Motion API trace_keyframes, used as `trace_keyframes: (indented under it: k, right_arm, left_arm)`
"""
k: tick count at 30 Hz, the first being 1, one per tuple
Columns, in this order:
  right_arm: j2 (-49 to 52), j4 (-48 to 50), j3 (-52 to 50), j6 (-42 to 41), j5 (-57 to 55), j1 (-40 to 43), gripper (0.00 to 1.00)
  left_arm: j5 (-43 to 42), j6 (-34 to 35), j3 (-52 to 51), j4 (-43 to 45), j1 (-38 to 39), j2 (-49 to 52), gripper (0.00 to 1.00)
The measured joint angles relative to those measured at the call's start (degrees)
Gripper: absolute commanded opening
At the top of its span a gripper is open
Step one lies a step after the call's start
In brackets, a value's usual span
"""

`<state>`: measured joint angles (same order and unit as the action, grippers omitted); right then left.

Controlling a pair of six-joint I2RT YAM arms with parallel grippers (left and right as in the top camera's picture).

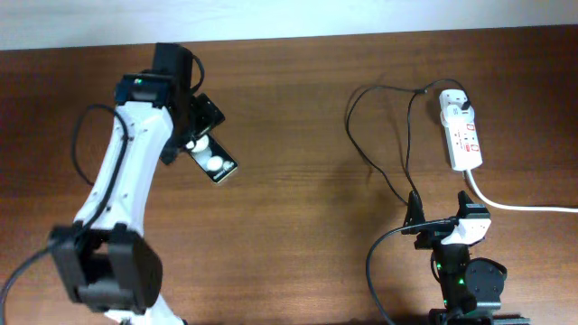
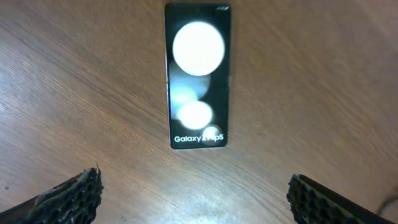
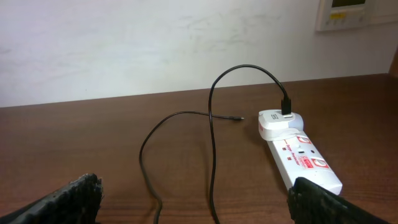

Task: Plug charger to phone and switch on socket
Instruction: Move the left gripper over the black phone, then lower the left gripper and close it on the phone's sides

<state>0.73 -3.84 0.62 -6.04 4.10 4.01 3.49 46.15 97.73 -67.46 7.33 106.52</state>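
Phone [image 2: 198, 78]: flat on table [image 1: 298, 226], left half, well apart from socket. Three white spots, w/ "Galaxy" lettering at the end nearest the jaws.
L gripper [image 2: 199, 199]: jaws wide apart, nothing btwn them. Phone lies just ahead of the tips, roughly centred on the gap, untouched.
Charger [image 3: 211, 143]: thin black cable looping over table on the right. White adapter [image 3: 277, 123] sits in socket's far end. Plug tip [image 3: 239, 118] lies loose on wood left of adapter, not in phone.
Socket [image 3: 301, 162]: right side of table, ahead and right of R gripper. Thick cord [image 1: 515, 206] runs off its near end to the right edge.
R gripper [image 3: 199, 205]: jaws apart, empty. Two cable strands run btwn the fingers in wrist view; can't tell if touching.
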Motion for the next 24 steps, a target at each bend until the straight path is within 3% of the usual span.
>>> trace_keyframes:
  k: [9,24]
  right_arm:
    - [0.0,0.0,0.0,0.0,0.0,0.0,0.98]
    - [0.0,0.0,0.0,0.02,0.0,0.0,0.98]
  left_arm:
    - [0.0,1.51,0.11,2.25,-0.13,11.65,0.99]
    - [4.07,-2.4,0.22,13.55,-0.76,18.01,0.99]
